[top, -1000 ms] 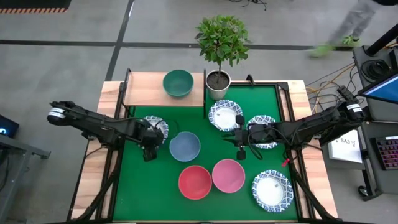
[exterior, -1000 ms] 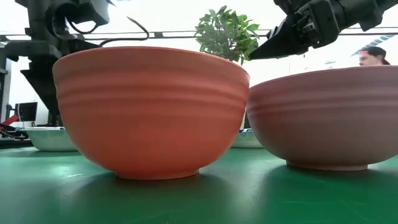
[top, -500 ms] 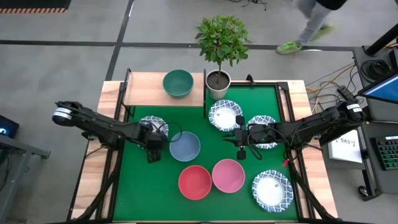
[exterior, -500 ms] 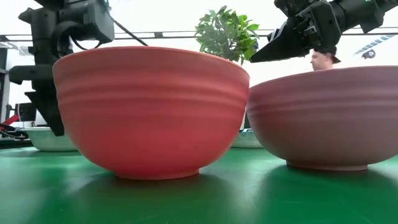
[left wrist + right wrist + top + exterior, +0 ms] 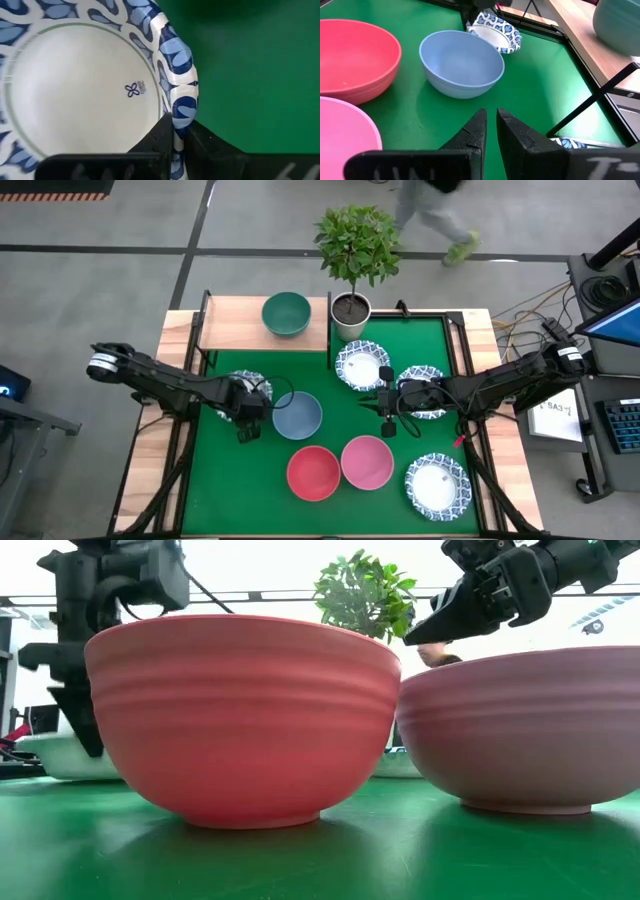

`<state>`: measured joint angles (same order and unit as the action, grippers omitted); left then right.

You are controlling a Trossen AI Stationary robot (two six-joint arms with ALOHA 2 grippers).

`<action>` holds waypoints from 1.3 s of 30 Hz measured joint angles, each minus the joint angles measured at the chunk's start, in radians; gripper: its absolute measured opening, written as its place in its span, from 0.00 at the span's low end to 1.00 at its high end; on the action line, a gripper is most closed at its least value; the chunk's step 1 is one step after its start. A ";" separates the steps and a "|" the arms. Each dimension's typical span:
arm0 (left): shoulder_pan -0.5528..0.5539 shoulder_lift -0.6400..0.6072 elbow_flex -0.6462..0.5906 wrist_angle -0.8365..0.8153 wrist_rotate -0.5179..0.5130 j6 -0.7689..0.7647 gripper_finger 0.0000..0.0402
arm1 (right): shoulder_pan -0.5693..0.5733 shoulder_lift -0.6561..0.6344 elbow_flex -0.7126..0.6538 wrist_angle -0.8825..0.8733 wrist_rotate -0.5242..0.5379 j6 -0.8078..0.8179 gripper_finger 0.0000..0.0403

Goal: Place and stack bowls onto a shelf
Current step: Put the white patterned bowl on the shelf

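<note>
Since a sec ago we see the left gripper (image 5: 176, 136) has come down and closed on the rim of a blue-patterned white bowl (image 5: 85, 85) at the mat's left edge, just beside the blue bowl (image 5: 297, 415). Right gripper (image 5: 386, 416) hangs mid-mat w/ fingers nearly together, holding nothing, near two more patterned bowls (image 5: 362, 365). Red bowl (image 5: 313, 473) and pink bowl (image 5: 367, 462) sit touching twd the bench's front. Dark green bowl (image 5: 286, 313) is on the shelf (image 5: 235, 325), next to the plant pot (image 5: 351, 313).
</note>
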<state>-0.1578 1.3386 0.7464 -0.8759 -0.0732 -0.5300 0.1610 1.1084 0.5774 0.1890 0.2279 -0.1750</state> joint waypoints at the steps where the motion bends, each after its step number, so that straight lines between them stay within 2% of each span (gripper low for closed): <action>1: -0.003 -0.005 0.019 -0.024 0.007 -0.003 0.02 | 0.000 0.000 0.000 0.000 0.000 -0.002 0.08; 7: -0.040 -0.042 0.204 -0.228 0.013 0.011 0.00 | 0.000 0.000 0.000 -0.006 -0.057 -0.006 0.08; 14: -0.060 -0.050 0.542 -0.522 0.001 0.032 0.00 | 0.000 0.000 -0.001 -0.003 -0.079 -0.013 0.08; 18: -0.059 -0.049 0.689 -0.620 -0.112 0.066 0.00 | 0.000 0.000 -0.001 -0.002 -0.079 -0.020 0.08; 21: -0.051 -0.049 0.760 -0.695 -0.268 0.098 0.00 | 0.000 0.000 -0.001 -0.002 -0.079 -0.019 0.08; 23: -0.037 -0.052 0.781 -0.692 -0.382 0.142 0.00 | 0.000 0.000 -0.001 -0.002 -0.079 -0.019 0.08; 25: -0.013 -0.056 0.783 -0.690 -0.432 0.196 0.00 | 0.000 0.000 -0.001 -0.002 -0.079 -0.018 0.08; 30: 0.100 -0.054 0.744 -0.693 -0.468 0.283 0.00 | 0.000 0.000 -0.001 -0.003 -0.079 -0.017 0.08; 35: 0.262 -0.055 0.653 -0.688 -0.469 0.339 0.00 | 0.000 0.000 -0.001 -0.004 -0.079 -0.015 0.08; 39: 0.385 -0.058 0.580 -0.615 -0.469 0.421 0.00 | 0.000 0.000 -0.001 -0.005 -0.079 -0.009 0.08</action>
<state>0.2270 1.2804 1.3268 -1.4905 -0.5423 -0.1095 0.1612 1.1088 0.5766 0.1844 0.1493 -0.1839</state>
